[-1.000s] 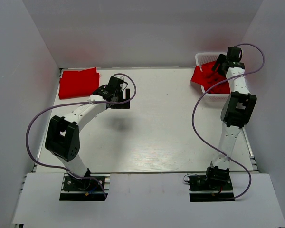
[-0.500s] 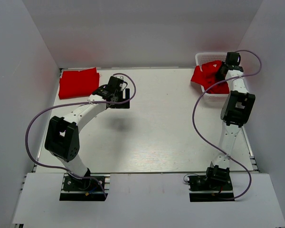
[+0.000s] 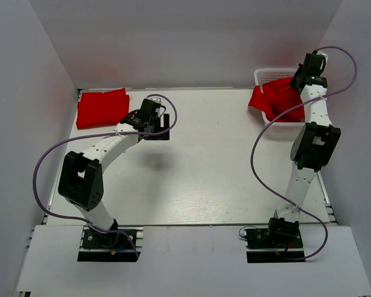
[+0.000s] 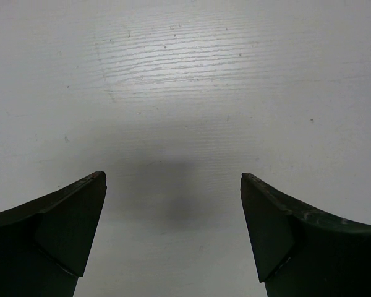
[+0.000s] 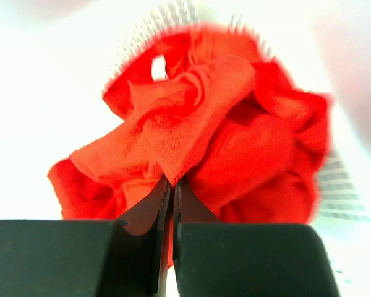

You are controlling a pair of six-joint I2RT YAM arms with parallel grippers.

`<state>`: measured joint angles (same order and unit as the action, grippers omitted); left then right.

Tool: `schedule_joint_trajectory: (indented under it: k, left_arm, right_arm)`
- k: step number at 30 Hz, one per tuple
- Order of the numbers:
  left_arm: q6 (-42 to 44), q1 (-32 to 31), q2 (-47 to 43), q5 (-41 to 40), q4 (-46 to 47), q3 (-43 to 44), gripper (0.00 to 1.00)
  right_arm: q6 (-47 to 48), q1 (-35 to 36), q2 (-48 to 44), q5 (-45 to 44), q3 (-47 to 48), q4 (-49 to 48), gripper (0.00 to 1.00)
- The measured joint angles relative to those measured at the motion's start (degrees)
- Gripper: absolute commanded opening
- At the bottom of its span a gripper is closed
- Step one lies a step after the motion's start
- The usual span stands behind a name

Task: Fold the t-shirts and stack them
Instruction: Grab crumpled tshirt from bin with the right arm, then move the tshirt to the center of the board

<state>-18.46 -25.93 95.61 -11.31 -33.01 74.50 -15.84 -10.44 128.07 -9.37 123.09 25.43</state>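
The left hand (image 4: pixel 173 176) hovers over the bare worktop (image 3: pixel 204 173), its fingers spread wide and gripping nothing. Farther back, in the far left corner, folded red t-shirts (image 3: pixel 100 106) lie flat. In the far right corner, crumpled red t-shirts (image 5: pixel 235 142) heap in the white basket (image 3: pixel 269 75) and spill over its left rim. The right hand (image 5: pixel 169 185) is pinched tight on a fold of the top one.
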Motion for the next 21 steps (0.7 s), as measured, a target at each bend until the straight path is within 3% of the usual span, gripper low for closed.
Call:
schedule_joint_trajectory:
  k: [13, 17, 21]
  left_arm:
    - [0.85, 0.0, 0.0, 0.5, 1.79, 0.02, 1.0]
    - [1.03, 0.0, 0.0, 0.81, 1.86, 0.04, 1.0]
    - [1.05, 0.33, -0.07, 0.96, 1.97, 0.2, 1.0]
  right_arm:
    - [4.48, 0.02, -14.99, -1.57, 4.98, -5.86, 0.0]
    - [4.35, 0.04, -19.06, 4.74, 7.28, -7.61, 0.0]
    - [2.16, 0.22, -24.87, 17.9, 7.13, -8.63, 0.0]
